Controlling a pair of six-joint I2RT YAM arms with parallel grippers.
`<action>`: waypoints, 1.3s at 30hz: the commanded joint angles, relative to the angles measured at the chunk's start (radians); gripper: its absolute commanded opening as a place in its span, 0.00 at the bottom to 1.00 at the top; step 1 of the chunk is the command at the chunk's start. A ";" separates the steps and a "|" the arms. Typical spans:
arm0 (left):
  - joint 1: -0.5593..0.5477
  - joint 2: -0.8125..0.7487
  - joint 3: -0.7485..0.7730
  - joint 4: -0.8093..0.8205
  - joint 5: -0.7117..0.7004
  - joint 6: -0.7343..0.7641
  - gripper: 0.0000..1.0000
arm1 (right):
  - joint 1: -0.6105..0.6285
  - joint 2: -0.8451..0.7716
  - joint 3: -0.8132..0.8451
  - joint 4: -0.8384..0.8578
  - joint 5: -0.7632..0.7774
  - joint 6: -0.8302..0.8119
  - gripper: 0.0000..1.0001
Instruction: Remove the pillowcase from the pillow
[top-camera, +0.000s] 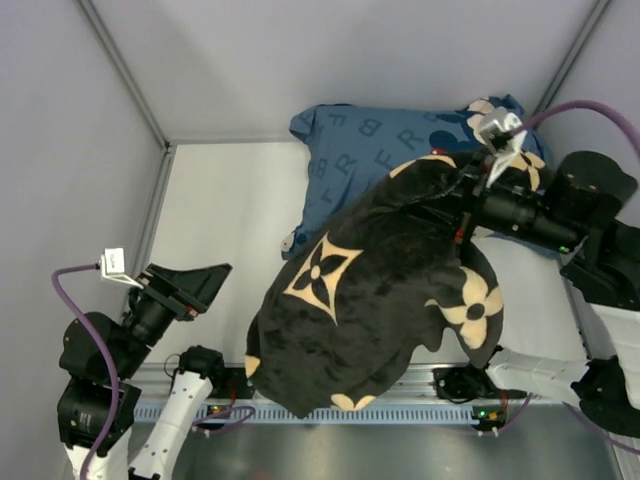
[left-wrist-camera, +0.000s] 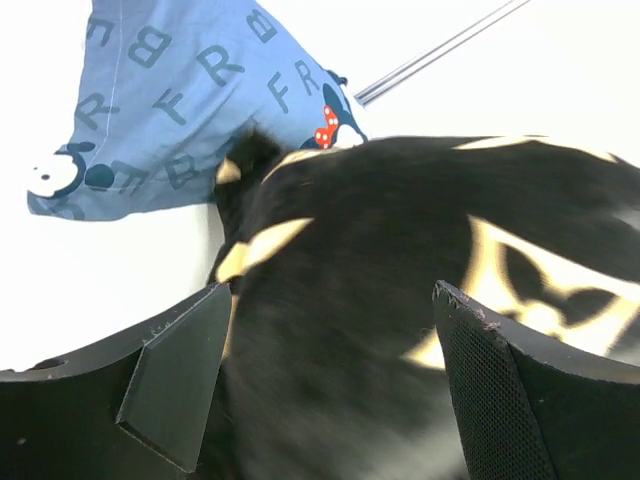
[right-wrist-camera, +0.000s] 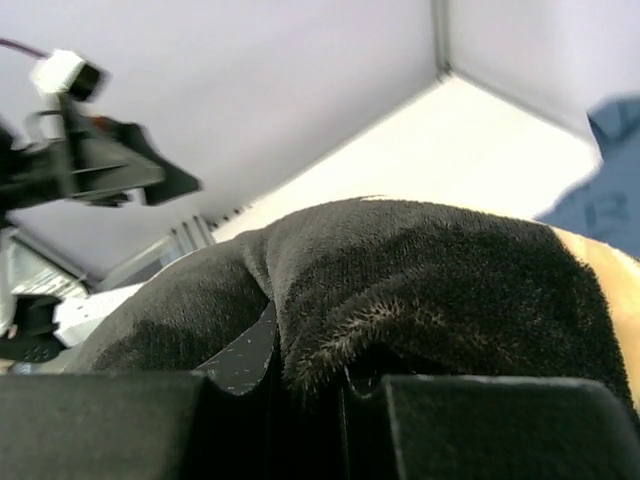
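The black pillowcase (top-camera: 370, 290) with tan flower motifs hangs bulging over the table's middle, lifted at its upper right. My right gripper (top-camera: 463, 203) is shut on a fold of that fabric. In the right wrist view the plush pillowcase (right-wrist-camera: 430, 280) is pinched between the shut right gripper (right-wrist-camera: 310, 370). My left gripper (top-camera: 212, 288) stands open to the left of the pillowcase, apart from it. In the left wrist view the left gripper (left-wrist-camera: 335, 340) faces the pillowcase (left-wrist-camera: 400, 250), with nothing held between its fingers (left-wrist-camera: 180, 380). The pillow is partly hidden.
A blue letter-printed pillow (top-camera: 360, 150) with cartoon mice lies at the back, partly under the black fabric, and shows as the blue pillow (left-wrist-camera: 170, 100) in the left wrist view. The white table (top-camera: 220, 230) is bounded by grey walls, a metal post (top-camera: 120, 70) and a front rail (top-camera: 400, 410).
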 joint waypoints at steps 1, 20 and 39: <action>0.005 -0.001 0.046 0.000 -0.012 0.027 0.85 | 0.006 0.130 0.093 0.090 0.178 -0.010 0.00; 0.005 0.312 0.112 -0.147 -0.012 0.137 0.74 | -0.175 1.166 0.485 0.289 -0.172 0.203 0.77; -0.271 0.772 0.139 0.022 -0.249 0.136 0.82 | -0.335 0.732 -0.029 0.722 -0.187 0.329 0.99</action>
